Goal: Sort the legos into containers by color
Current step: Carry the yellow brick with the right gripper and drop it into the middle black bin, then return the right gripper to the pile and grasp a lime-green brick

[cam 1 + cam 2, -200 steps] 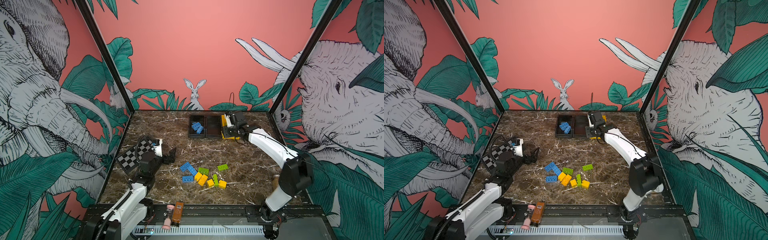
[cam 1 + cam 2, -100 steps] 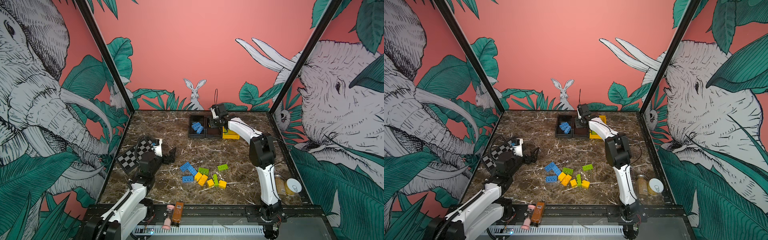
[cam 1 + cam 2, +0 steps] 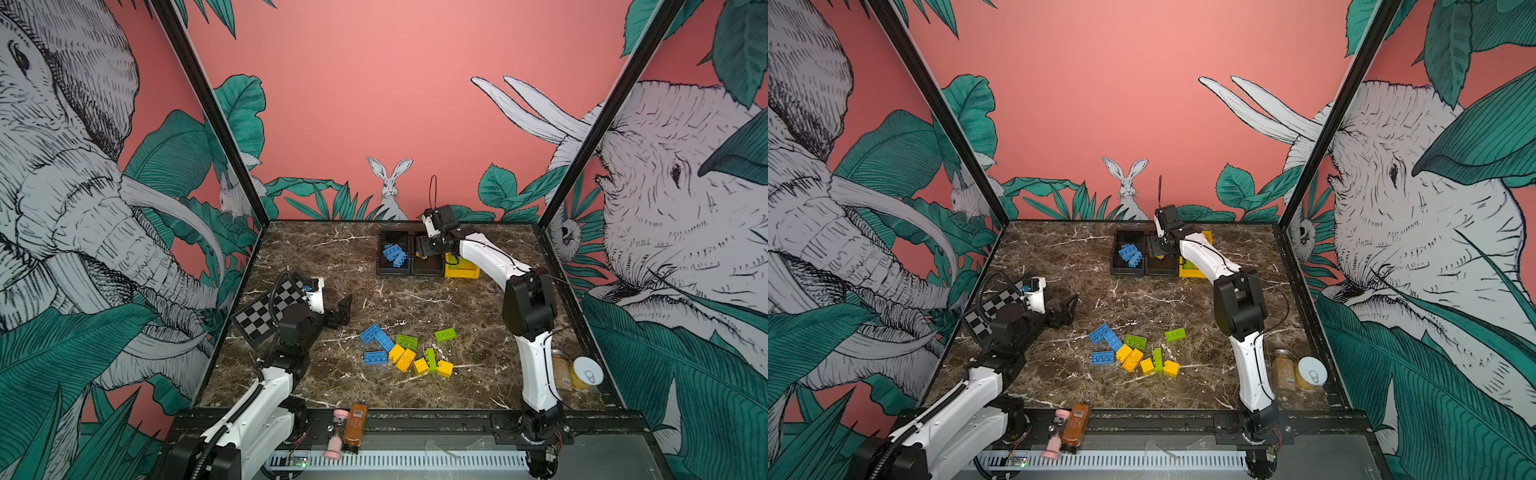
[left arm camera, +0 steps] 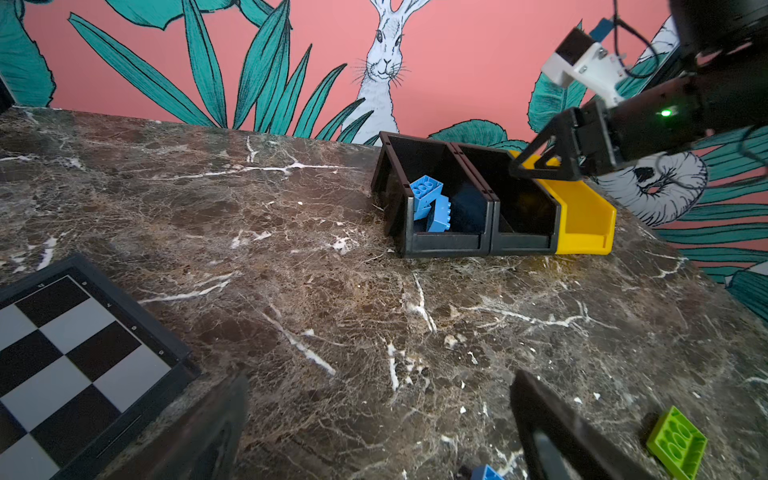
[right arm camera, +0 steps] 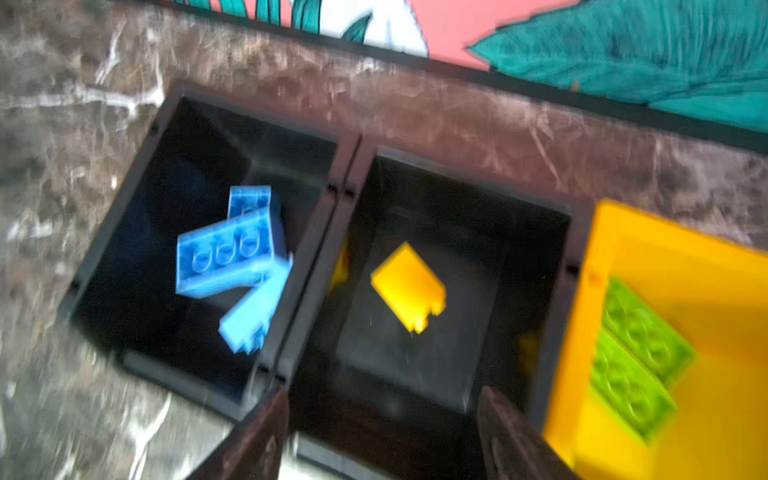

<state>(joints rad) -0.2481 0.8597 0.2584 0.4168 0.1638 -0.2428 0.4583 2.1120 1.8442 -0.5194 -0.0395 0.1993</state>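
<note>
Three containers stand in a row at the back: a black bin (image 3: 384, 271) with blue legos (image 5: 232, 257), a middle black bin (image 5: 457, 199), and a yellow bin (image 3: 462, 273) with green legos (image 5: 636, 353). My right gripper (image 5: 382, 415) hovers open over the middle black bin (image 3: 426, 271). Below it a yellow brick (image 5: 407, 286) shows inside that bin, free of the fingers. Loose blue, green and yellow legos (image 3: 405, 353) lie mid-table. My left gripper (image 3: 340, 311) rests open and holds nothing, left of the pile.
A checkerboard (image 3: 259, 311) lies at the left edge behind my left arm. A brown bottle (image 3: 355, 424) lies on the front rail. A jar (image 3: 559, 370) and a can (image 3: 588, 374) stand at the right edge, next to the base of my right arm.
My right gripper swung left from over the yellow bin to over the middle black bin and opened, and the yellow brick is out of its fingers. The left arm stayed still.
</note>
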